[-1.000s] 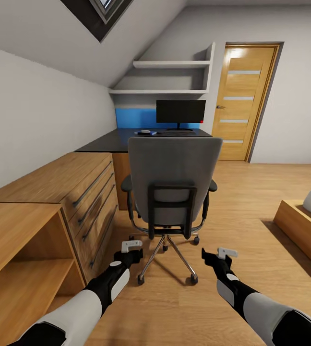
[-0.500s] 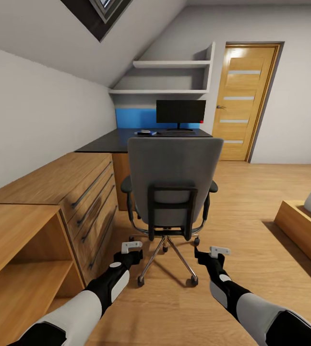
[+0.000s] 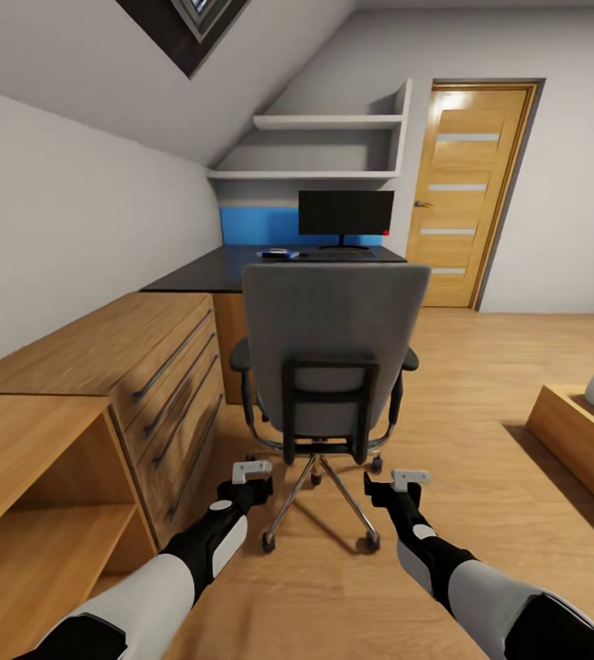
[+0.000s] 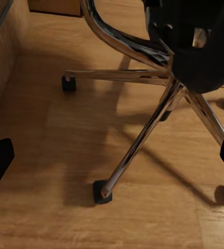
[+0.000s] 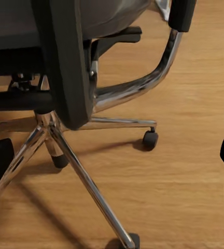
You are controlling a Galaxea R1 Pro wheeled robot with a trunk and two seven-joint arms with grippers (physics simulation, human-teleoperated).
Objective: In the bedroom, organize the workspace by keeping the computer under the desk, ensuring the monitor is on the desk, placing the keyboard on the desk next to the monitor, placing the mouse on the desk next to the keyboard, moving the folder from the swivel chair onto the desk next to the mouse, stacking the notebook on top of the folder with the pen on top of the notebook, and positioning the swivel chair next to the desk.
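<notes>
Ahead of both sets of spread jaws, just beyond left gripper [image 3: 251,473] and right gripper [image 3: 411,478]: grey padded swivel chair [image 3: 332,348], chrome star base on castors; likely rolls freely, bulky; best held at the stiff black backrest frame [image 3: 329,403]

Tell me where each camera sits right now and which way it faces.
Head view: on the head, looking forward and down at the swivel chair from behind, desk and monitor beyond; both forearms, left gripper and right gripper show.
Left wrist view: near the left gripper, aimed low at the chair's chrome star base and wood floor; dark jaw tips at the edges.
Right wrist view: near the right gripper, facing the chair's back support and base; jaw tips at the edges.
Shared: all three see the chair.
</notes>
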